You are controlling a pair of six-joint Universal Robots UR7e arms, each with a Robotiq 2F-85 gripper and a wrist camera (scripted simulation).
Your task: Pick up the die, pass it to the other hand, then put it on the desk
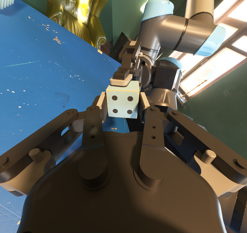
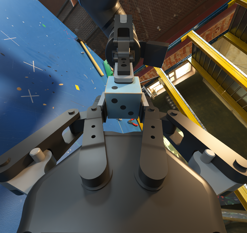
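- The die (image 1: pixel 122 104) is off the blue tabletop (image 1: pixel 40 72), held in the air above it, so the pick-up looks done.
- The left pincer (image 1: pixel 122 104) is closed on the die, its two pads pressed flat against the die's left and right faces as its own camera sees them.
- The right pincer (image 2: pixel 123 104) is likewise closed on the die, pads touching the two side faces seen from its own camera.
- Each view shows one finger of the other pincer lying on top of the die, so the two grips cross at right angles.
- I judge this to be mid-handover: both hold the die at once, and neither has let go.
- Left to do: one pincer opens and backs away from the die, then the other lowers the die to the tabletop and releases it.
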